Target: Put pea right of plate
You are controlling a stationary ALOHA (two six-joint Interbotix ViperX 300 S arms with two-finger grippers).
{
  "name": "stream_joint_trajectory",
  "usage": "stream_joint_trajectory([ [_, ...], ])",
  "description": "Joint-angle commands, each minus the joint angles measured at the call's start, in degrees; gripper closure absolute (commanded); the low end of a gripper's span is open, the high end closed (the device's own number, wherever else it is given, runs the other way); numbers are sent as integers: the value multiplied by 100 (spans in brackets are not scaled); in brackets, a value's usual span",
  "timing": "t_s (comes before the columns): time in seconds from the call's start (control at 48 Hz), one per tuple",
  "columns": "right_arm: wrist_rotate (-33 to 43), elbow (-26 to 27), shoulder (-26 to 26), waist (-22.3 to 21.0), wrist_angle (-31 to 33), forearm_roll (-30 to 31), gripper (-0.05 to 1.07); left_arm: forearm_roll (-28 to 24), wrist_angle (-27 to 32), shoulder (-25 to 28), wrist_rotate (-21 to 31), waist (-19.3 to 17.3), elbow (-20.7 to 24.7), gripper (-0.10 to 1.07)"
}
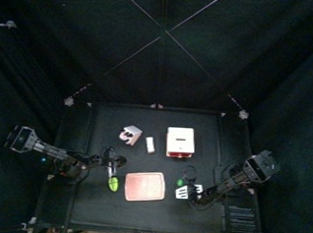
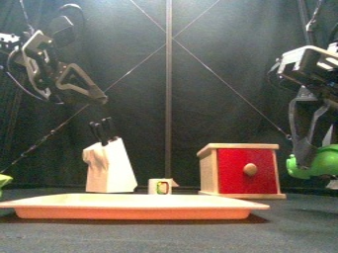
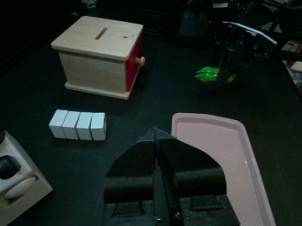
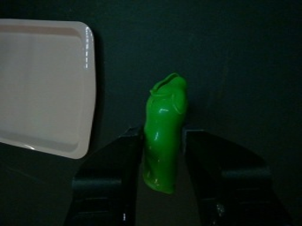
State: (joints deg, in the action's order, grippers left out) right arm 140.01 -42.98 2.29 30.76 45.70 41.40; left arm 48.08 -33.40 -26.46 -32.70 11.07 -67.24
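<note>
The green pea (image 4: 165, 132) stands between the jaws of my right gripper (image 4: 165, 135), which is shut on it. In the front view the pea (image 2: 317, 161) hangs a little above the table at the far right. The salmon-pink plate (image 1: 144, 188) lies flat near the table's front edge, and the pea is to its right, clear of its rim (image 4: 41, 84). My left gripper (image 3: 162, 132) is shut and holds nothing. It hovers by the plate's back left corner. Across the plate the left wrist view shows the pea (image 3: 213, 74) under the other arm.
A white-and-red box (image 1: 182, 140) stands behind the plate, to the right. A white stand (image 2: 110, 166) is at the back left. A row of small white blocks (image 3: 78, 124) lies between them. Another green thing (image 1: 113, 183) lies left of the plate.
</note>
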Motion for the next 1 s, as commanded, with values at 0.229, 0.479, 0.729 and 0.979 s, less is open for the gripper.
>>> stream_joint_trajectory([
  [0.229,26,-62,44,-18,0,26,30,0,-26,-9,0,9,62,59],
  [0.479,26,-167,44,-26,-62,26,20,9,-18,-9,0,9,62,59],
  [0.729,-44,-167,26,-26,-70,-35,15,9,-26,-9,0,9,62,59],
  [0.979,-62,-114,-18,-35,-308,53,15,9,-26,-9,0,9,62,59],
])
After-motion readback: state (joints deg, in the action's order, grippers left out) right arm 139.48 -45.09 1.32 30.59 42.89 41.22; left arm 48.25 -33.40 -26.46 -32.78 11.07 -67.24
